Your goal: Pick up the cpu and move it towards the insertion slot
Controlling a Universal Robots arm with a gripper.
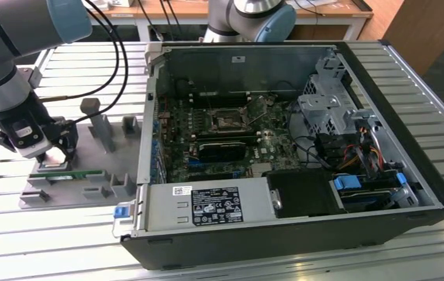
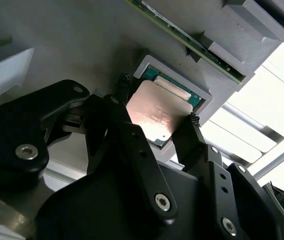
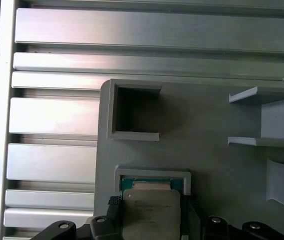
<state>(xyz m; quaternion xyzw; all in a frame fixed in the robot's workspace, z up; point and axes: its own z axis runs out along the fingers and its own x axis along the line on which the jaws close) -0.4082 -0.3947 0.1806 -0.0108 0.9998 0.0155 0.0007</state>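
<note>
Beneath the pincer (image 2: pixel 159 101) lies the square, silvery cpu (image 2: pixel 154 116).

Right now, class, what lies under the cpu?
The cpu sits in a grey square holder, whose raised rim shows beside the cpu in both wrist views. The holder's floor beneath is covered by the cpu, so it cannot be seen.

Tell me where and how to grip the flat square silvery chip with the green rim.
By two opposite thin edges, straight down from above: the silvery square chip lies flat, face up, in a shallow grey holder, so its underside is unreachable.
</note>
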